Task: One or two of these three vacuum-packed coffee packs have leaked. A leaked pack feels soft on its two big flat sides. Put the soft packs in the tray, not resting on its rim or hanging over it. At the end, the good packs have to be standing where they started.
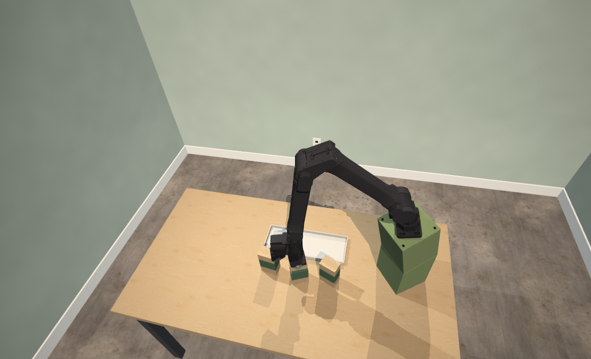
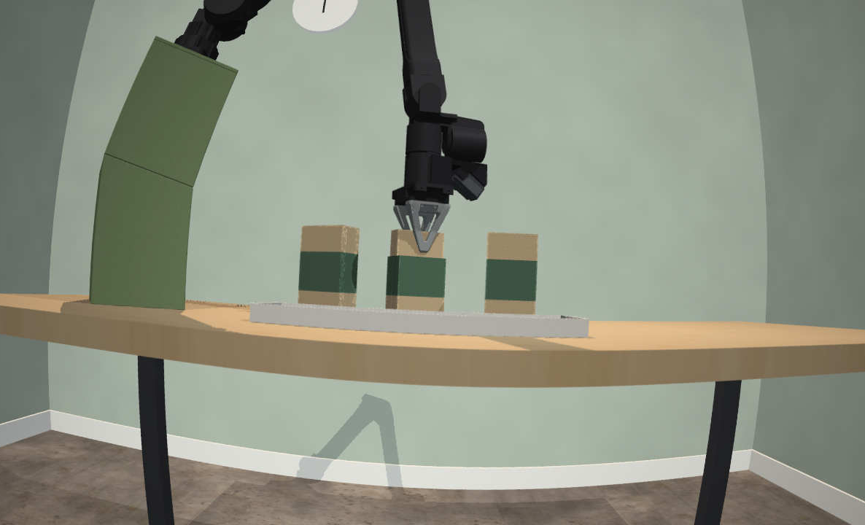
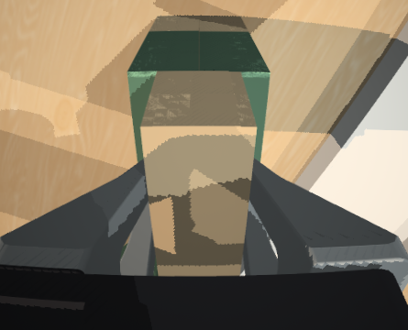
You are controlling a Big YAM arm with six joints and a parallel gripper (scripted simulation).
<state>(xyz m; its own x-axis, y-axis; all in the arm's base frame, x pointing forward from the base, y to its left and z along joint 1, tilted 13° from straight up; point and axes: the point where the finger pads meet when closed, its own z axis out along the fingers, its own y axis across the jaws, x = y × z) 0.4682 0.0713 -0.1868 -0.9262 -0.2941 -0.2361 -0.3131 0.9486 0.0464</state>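
Observation:
The gripper (image 1: 298,266) (image 2: 421,247) (image 3: 199,166) is shut on the upper part of the middle coffee pack (image 1: 299,273) (image 2: 416,277) (image 3: 199,105). Both fingers touch its flat sides. In the wrist view its tan top is pressed in, clearly narrower than the green band below. The pack stands upright on the table. Another pack (image 1: 329,270) (image 2: 323,270) stands on the robot-base side, and the third pack (image 1: 269,264) (image 2: 511,277) stands on the far side. The white tray (image 1: 345,256) (image 2: 416,322) (image 3: 382,160) lies beside the row; no pack is seen in it.
The green pedestal (image 1: 402,259) (image 2: 141,215) carries the arm at one end of the wooden table (image 1: 190,268) (image 2: 716,336). The neighbouring packs stand a short gap from the middle one. The arm hangs over the tray in the top view and hides part of it.

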